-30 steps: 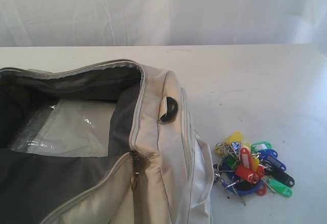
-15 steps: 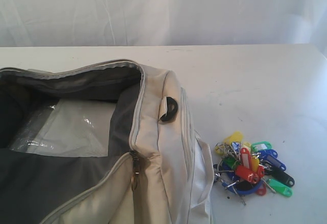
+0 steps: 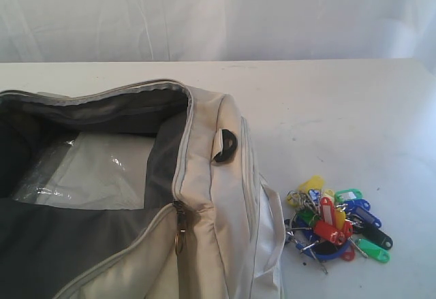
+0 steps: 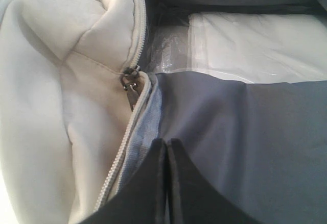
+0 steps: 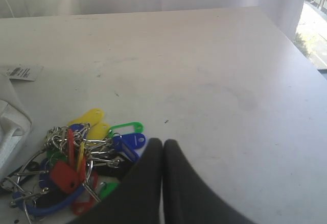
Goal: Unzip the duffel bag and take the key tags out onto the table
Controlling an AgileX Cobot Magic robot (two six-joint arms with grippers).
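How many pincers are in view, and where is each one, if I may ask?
2. The left pincer is over the open duffel bag, near its zipper pull; the right pincer is over the table beside the key tags.

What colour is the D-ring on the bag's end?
Black; the D-ring on the duffel bag shows best in the exterior view.

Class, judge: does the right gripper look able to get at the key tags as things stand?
Probably yes. The key tags lie in the open on the table, beside the duffel bag; the right gripper, shut, is near them with nothing between.
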